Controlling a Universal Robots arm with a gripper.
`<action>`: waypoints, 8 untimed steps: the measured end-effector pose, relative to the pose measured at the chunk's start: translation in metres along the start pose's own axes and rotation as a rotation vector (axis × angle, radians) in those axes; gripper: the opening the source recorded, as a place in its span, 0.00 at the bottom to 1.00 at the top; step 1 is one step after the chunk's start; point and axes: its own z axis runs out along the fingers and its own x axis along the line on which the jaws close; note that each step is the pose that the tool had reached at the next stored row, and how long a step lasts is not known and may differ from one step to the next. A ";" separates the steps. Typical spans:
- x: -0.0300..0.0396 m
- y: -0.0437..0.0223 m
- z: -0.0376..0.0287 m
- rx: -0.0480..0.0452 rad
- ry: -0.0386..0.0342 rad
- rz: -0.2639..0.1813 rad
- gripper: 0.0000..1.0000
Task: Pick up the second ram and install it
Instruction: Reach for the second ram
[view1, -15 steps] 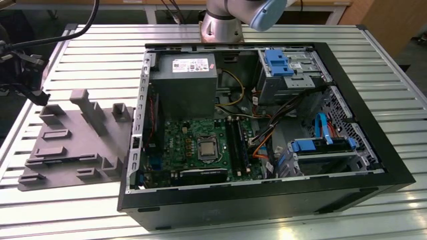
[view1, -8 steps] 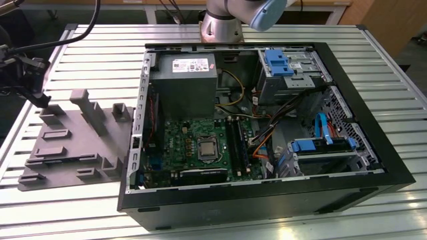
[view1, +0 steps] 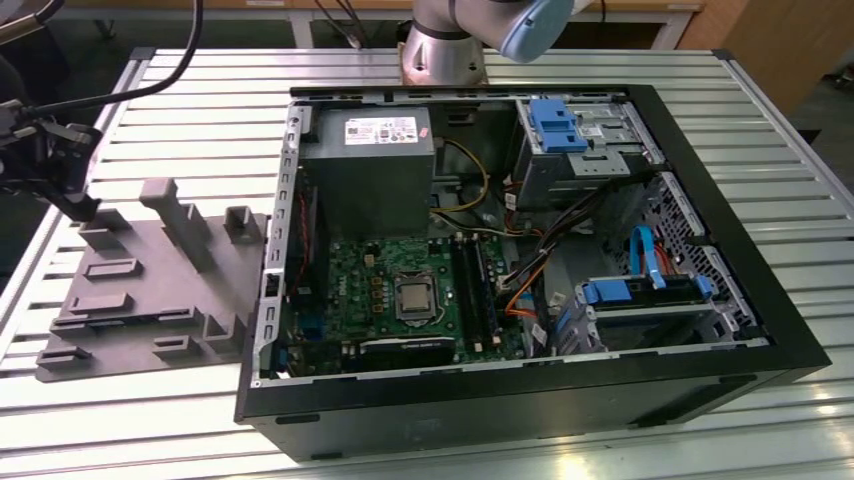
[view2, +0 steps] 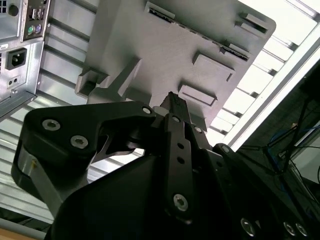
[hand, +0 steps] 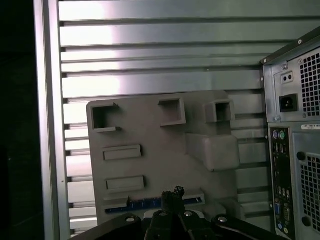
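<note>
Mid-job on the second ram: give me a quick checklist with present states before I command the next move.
1. Second ram lying in the grey holder tray: ok.
2. Gripper over the ram's middle, in the first wrist view: ok.
3. Ram held by the gripper: no.
4. Computer case open, motherboard exposed: ok.
5. Black memory slots free to take the ram: cannot tell.
</note>
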 end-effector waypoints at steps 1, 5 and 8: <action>0.0000 -0.0003 0.0004 0.0024 0.0038 0.000 0.11; 0.0001 -0.0016 0.0028 0.0074 0.0190 0.000 0.11; 0.0001 -0.0028 0.0051 0.0093 0.0295 0.000 0.11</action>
